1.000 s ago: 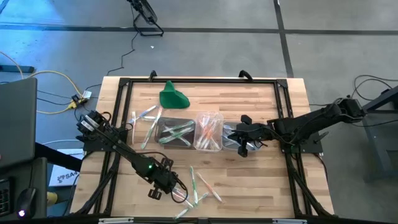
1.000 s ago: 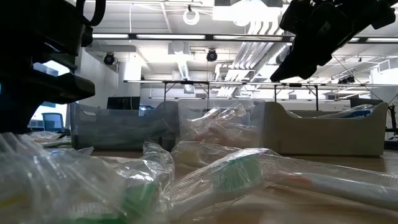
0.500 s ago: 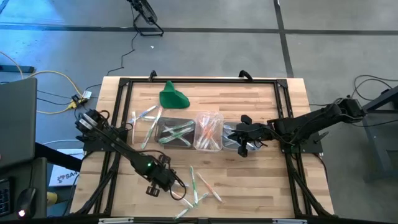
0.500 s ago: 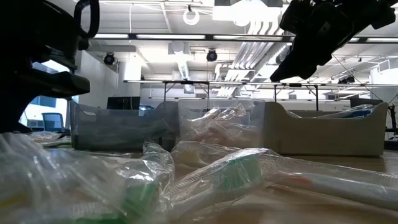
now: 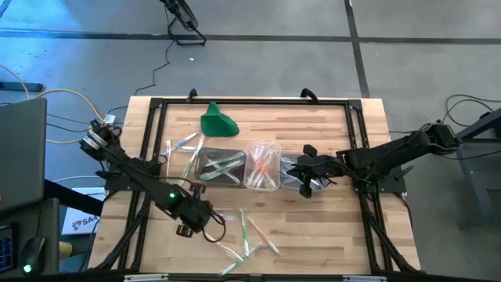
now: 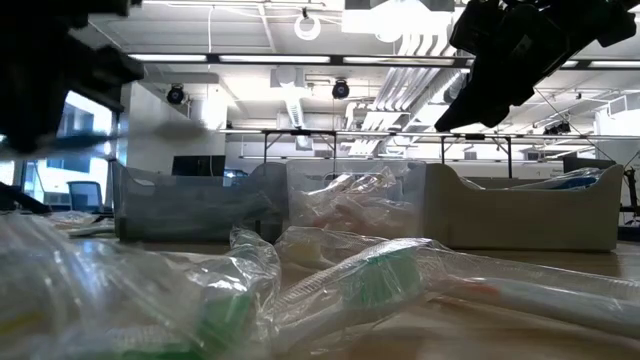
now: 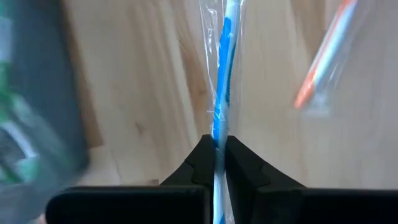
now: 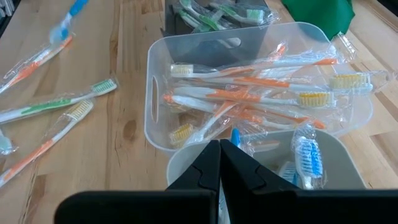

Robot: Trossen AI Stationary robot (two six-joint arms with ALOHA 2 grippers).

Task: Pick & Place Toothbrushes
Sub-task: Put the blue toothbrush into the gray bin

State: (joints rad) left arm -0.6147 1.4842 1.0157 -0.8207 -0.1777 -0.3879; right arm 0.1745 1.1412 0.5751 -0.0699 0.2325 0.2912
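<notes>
My left gripper (image 7: 219, 149) is clamped on a blue toothbrush (image 7: 222, 81) in its clear wrapper. The brush runs straight out from between the two fingers (image 7: 193, 163), pinched near one end, with the rest sticking out toward 12 o'clock over the wood. Seen from above, that gripper (image 5: 190, 219) sits near the table's (image 5: 329, 227) front edge, at about 7 o'clock. Loose brushes (image 5: 252, 235) lie just beside it, toward 3 o'clock. Further back is the row of tubs: green brushes in one (image 5: 221, 167), orange in the middle (image 8: 249, 87), blue in the last (image 8: 309, 155). The right gripper (image 8: 219, 152) hangs over that last tub, fingers pressed together on nothing. A green lump (image 5: 217, 121) sits at 11 o'clock.
</notes>
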